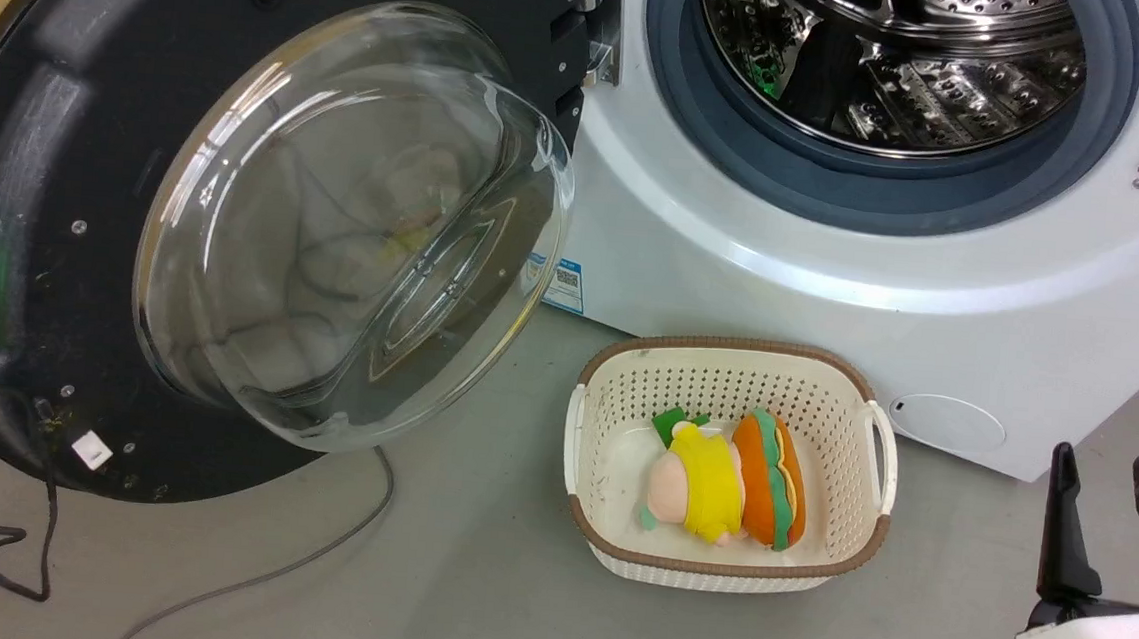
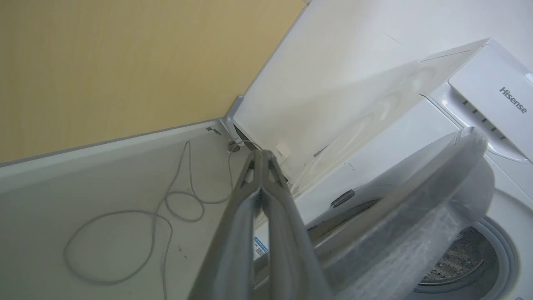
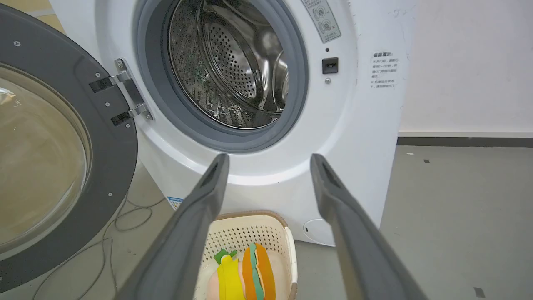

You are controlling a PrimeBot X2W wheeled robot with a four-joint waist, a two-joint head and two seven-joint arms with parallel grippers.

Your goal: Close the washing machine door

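Note:
The washing machine door [image 1: 25, 221] stands swung wide open on the left, its clear glass bowl [image 1: 356, 224] bulging toward me and its metal hinge [image 3: 125, 93] at the washer's front. The white washing machine [image 1: 737, 221] shows its steel drum [image 3: 233, 71] and grey gasket. My right gripper [image 1: 1104, 457] is open at the lower right, away from the door; in the right wrist view that gripper [image 3: 268, 160] points at the washer's front below the drum. My left gripper [image 2: 261, 155] is shut with nothing in it, on the outer side of the door's rim [image 2: 416, 200]; I cannot tell whether it touches.
A cream basket [image 1: 615, 383] holding plush toys [image 1: 729, 476] sits on the grey floor in front of the washer. Cables [image 1: 313, 552] trail across the floor under the open door. A yellow wall [image 2: 125, 62] stands behind the door side.

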